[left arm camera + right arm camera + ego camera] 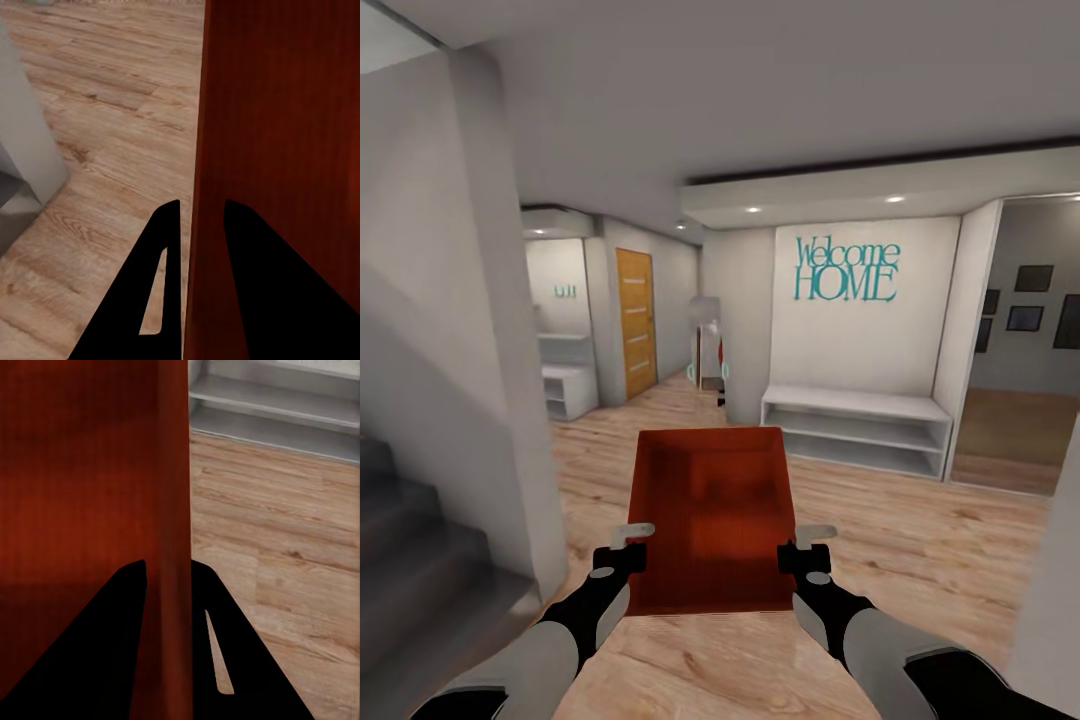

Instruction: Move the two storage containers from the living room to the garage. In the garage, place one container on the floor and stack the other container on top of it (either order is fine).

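Hallway wood-plank floor (920,560) stretches ahead of me toward a white open shelf unit (855,430) and an orange door (635,320). I carry one orange-red storage container (710,515) above it, left gripper (630,545) and right gripper (805,550) each clamped on a side wall.

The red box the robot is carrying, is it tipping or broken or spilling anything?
It is tipped. The storage container sits tilted between the left gripper and right gripper, each pinching a side wall. It looks whole and empty, so nothing can spill onto the wood floor.
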